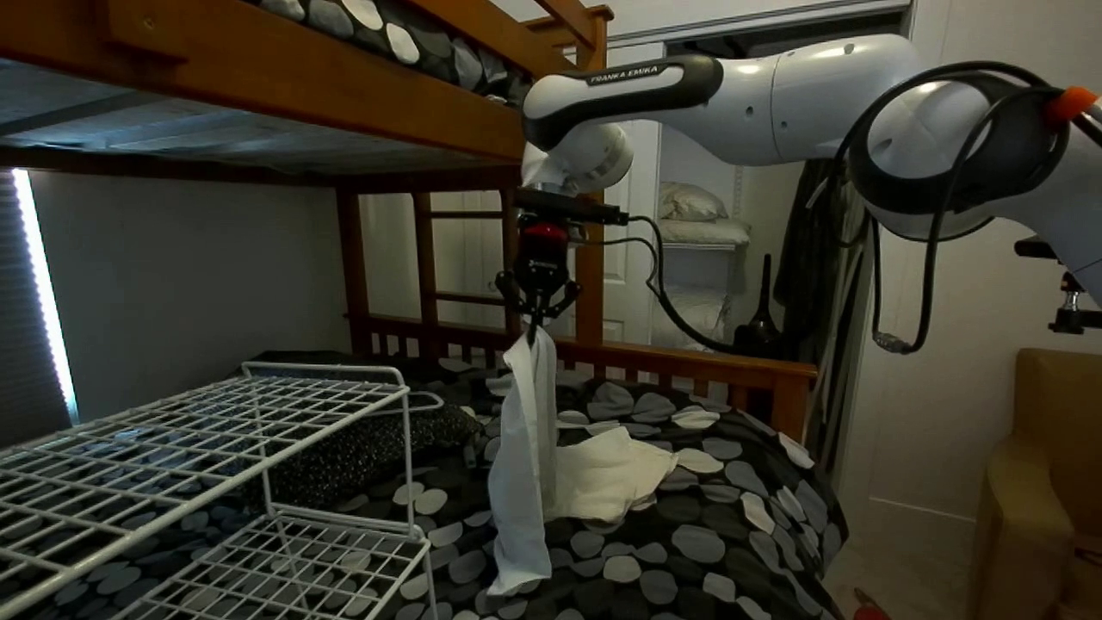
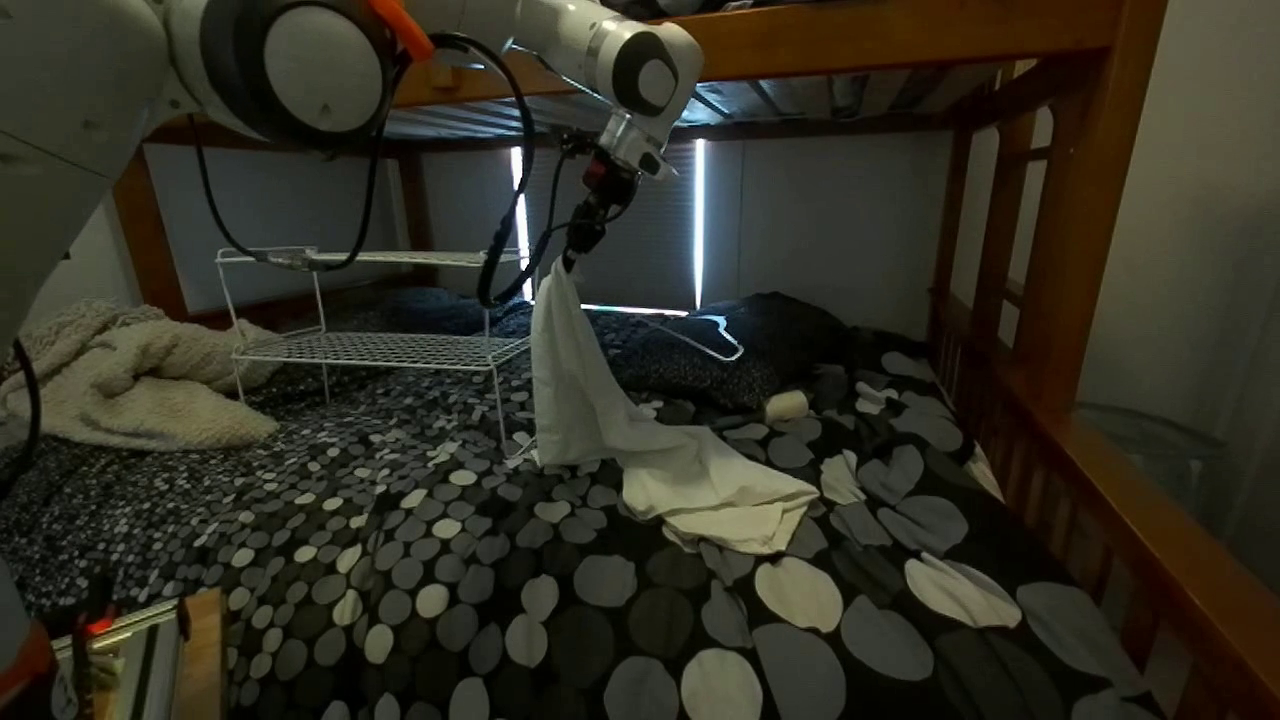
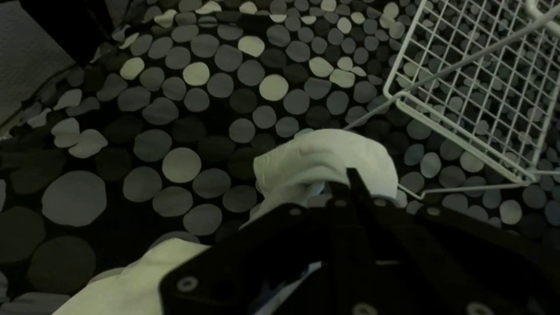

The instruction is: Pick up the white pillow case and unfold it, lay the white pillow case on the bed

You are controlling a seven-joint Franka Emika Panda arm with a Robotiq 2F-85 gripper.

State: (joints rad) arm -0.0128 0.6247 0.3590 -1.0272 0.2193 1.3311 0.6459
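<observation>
the gripper (image 1: 533, 334), pointing down at the end of a jointed arm (image 1: 749, 112), clamps one end of the limp white case (image 2: 620, 440) above the bed (image 2: 440, 560), a lower bunk spotted in grey and white on black. from the pinch, the case drops in long creases; the rest of it lies wrinkled on the bed, seen in both exterior views. whether the bottom edge of the hanging part touches the bed cannot be told. in the wrist view, the case curves beneath the gripper, another pale stretch of it at lower left. a white wire rack (image 2: 390, 350) stands on the bed near the case. in an exterior view, a dark pillow (image 2: 680, 370) lies beyond the case, a white hanger (image 2: 733, 343) against it, and a cream blanket (image 2: 130, 380) sits heaped past the rack. overhead runs the wooden upper bunk (image 1: 301, 95); a tan armchair (image 1: 1029, 482) shows at the frame's edge.
</observation>
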